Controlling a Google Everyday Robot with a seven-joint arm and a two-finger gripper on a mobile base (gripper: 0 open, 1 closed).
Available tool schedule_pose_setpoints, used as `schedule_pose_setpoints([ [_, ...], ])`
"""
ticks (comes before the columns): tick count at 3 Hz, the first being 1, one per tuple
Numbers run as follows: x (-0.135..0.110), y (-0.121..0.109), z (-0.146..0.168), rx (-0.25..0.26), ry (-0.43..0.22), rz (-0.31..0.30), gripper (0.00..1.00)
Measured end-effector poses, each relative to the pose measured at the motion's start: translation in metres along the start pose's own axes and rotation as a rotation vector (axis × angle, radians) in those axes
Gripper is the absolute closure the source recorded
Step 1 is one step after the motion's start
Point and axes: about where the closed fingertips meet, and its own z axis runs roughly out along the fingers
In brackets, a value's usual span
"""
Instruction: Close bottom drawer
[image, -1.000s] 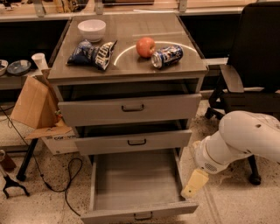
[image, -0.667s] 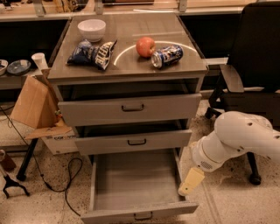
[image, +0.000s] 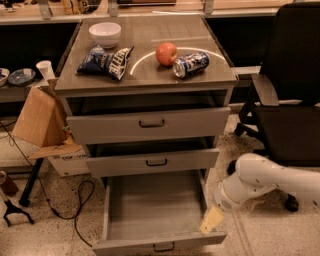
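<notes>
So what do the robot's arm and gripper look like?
The arm is smooth white, with thick rounded segments and a bulbous joint; no cables or markings show. The gripper, by the right front corner of the bottom drawer, is a pale yellow, flat, tapered piece.

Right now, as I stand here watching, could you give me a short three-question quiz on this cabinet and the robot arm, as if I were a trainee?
1. True or false: the bottom drawer is fully shut.
2. Fill in: the round red fruit beside the can on the cabinet top is an ____.
3. Where is the gripper?
A. Deep in the bottom drawer, at its back left
B. Low, by the bottom drawer's right front corner
C. On the cabinet top, beside the can

Key
1. False: it stands pulled far out.
2. apple
3. B
</notes>
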Motion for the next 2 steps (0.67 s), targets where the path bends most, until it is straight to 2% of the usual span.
schedule_pose_setpoints([
  [1, 0.029, -0.002, 0.051, -0.095, 0.005, 0.067, 0.00],
  [2, 0.065, 0.000, 0.097, -0.169, -0.003, 0.134, 0.01],
])
